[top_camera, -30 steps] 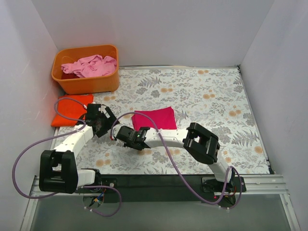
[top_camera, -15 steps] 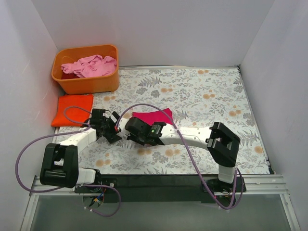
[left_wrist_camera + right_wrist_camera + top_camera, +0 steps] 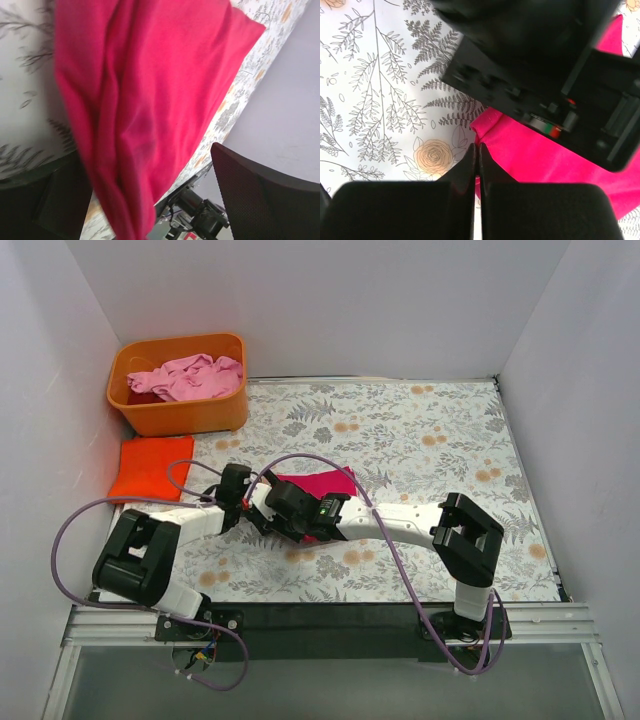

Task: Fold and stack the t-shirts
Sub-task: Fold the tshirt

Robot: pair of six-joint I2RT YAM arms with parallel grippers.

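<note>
Folded magenta-red t-shirt [image 3: 322, 481], long axis left-right; left gripper [image 3: 145, 157] wide around its edge, right gripper [image 3: 476, 148] closed.

Looks like a robotics lab test cell, not anybody's home. The counter [image 3: 430, 430] is boxed in on three sides by plain white walls [image 3: 350, 300], and the flowery cloth spread over it comes across as a prop rather than decor. Two black-and-white robot arms, the left arm [image 3: 185, 520] and the right arm [image 3: 395, 523], are bolted to a metal rail [image 3: 540, 618] along the near edge, with purple cables [image 3: 300, 456] looping loose off them. The only homely bit is an orange plastic tub [image 3: 180, 415] in the far left corner holding a crumpled pale pink t-shirt [image 3: 190, 375].
</note>
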